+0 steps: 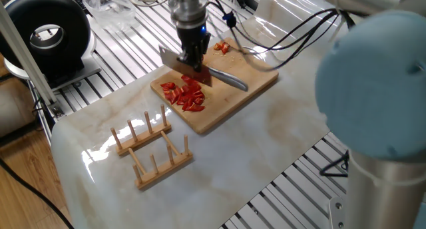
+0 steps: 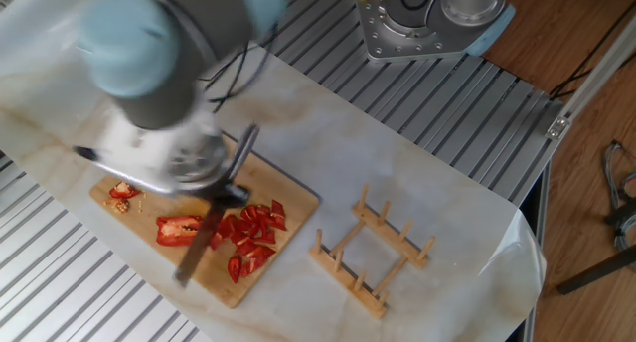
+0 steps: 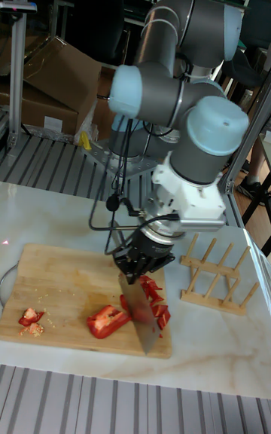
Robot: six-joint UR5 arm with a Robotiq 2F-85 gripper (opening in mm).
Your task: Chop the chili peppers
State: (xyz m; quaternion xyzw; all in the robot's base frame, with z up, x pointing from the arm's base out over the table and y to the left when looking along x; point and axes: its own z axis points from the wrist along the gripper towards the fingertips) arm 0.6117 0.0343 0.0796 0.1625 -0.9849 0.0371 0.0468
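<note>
Knife: blade hangs down at the board's near edge, between the uncut piece and the pile.
Chili peppers: one large uncut piece on the cutting board, just left of the blade; chopped bits heaped on the other side; a small scrap near the board's far-left end.
Gripper: clamped on the top of the knife's blade, by the handle.
Doing it well: I judge the blade should be set square across the large piece, pressed straight down, then stepped along in short, even cuts.
Rack: wooden, on the worktop, well apart.
</note>
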